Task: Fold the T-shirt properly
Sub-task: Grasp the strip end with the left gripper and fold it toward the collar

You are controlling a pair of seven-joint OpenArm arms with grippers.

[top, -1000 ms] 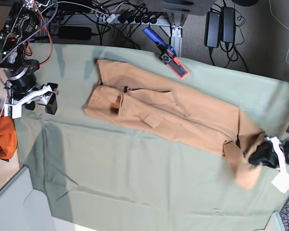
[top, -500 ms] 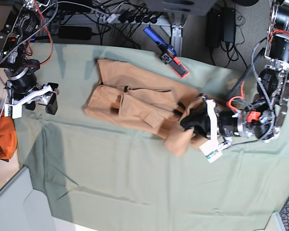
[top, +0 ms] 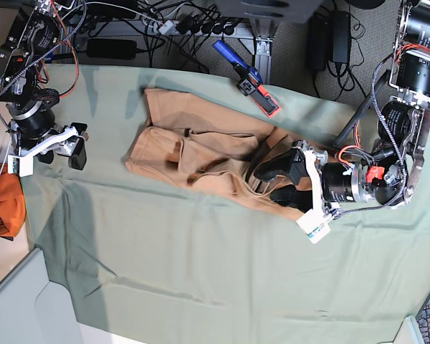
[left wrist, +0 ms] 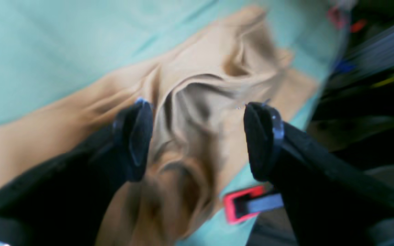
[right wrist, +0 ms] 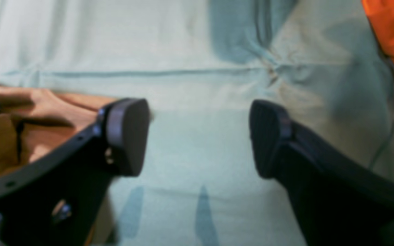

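Tan cotton, the T-shirt [top: 201, 147] lies on the pale green cloth [top: 201, 272], folded into a narrow band running from the upper left toward the centre. The left gripper [top: 279, 180] stands over its near end with jaws wide and nothing held; the right gripper [top: 56, 149] rests well apart at the cloth's edge, jaws also wide. Risk: the loose, rumpled end beneath the left gripper may snag a fingertip [left wrist: 133, 140] on withdrawal, dragging the fold open. The wrist view is blurred, so contact cannot be confirmed. The fabric shows deep creases there; elsewhere it is wrinkled too.
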